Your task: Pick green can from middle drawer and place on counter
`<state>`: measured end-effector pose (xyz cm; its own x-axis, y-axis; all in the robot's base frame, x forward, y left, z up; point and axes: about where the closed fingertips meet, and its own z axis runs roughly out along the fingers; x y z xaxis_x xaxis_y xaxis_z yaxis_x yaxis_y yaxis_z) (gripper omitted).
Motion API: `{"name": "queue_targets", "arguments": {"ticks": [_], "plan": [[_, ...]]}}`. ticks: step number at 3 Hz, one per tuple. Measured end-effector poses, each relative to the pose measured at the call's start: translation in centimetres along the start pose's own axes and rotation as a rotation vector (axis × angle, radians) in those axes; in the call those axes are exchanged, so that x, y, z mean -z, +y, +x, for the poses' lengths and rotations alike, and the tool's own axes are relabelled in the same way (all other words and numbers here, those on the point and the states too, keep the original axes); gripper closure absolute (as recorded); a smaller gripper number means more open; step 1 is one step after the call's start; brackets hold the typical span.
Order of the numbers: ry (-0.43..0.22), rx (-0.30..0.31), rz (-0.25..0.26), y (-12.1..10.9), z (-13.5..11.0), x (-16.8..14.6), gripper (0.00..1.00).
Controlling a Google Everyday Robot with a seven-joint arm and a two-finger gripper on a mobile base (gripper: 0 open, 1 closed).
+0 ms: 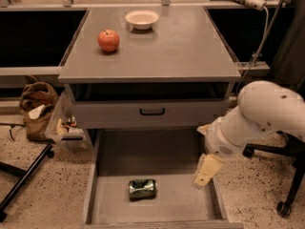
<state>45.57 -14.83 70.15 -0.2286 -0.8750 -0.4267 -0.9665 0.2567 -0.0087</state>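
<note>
- brown bag [34,104] slumped on the speckled floor left of the cabinet, soft and crumpled, not part of the job
- red apple [108,40], round and glossy, on the worktop [190,56] at left-rear
- white bowl [142,19], shallow, behind the apple and apart from it
- worktop is flat matte grey with a thin edge; its right half looks like the likely drop spot
- drawer front [114,114], grey with a black handle, sits above the pulled-out drawer
- middle drawer [93,185] pulled out: low walls, plain grey metal floor, so the can is reachable from above
- green can [142,188] lies on its side on the drawer floor near the front; shiny, dented, may roll when nudged
- pincer [204,175], pale cream, hangs over the drawer's right side, right of the can and apart from it; fully open
- white arm [259,116], smooth rounded shell, reaches in from the right
</note>
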Motion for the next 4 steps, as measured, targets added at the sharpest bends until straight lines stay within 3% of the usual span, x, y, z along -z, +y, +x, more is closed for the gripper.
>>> {"name": "queue_targets", "arguments": {"ticks": [1, 2, 3, 4], "plan": [[-0.071, -0.01, -0.044, -0.2, 0.2, -5.3, 0.0], [-0.071, -0.01, -0.044, -0.2, 0.2, -5.3, 0.0], [-0.088, -0.009, -0.047, -0.5, 0.7, -7.5, 0.0], [-0.086, 0.004, -0.061, -0.8, 1.0, -12.0, 0.0]]}}
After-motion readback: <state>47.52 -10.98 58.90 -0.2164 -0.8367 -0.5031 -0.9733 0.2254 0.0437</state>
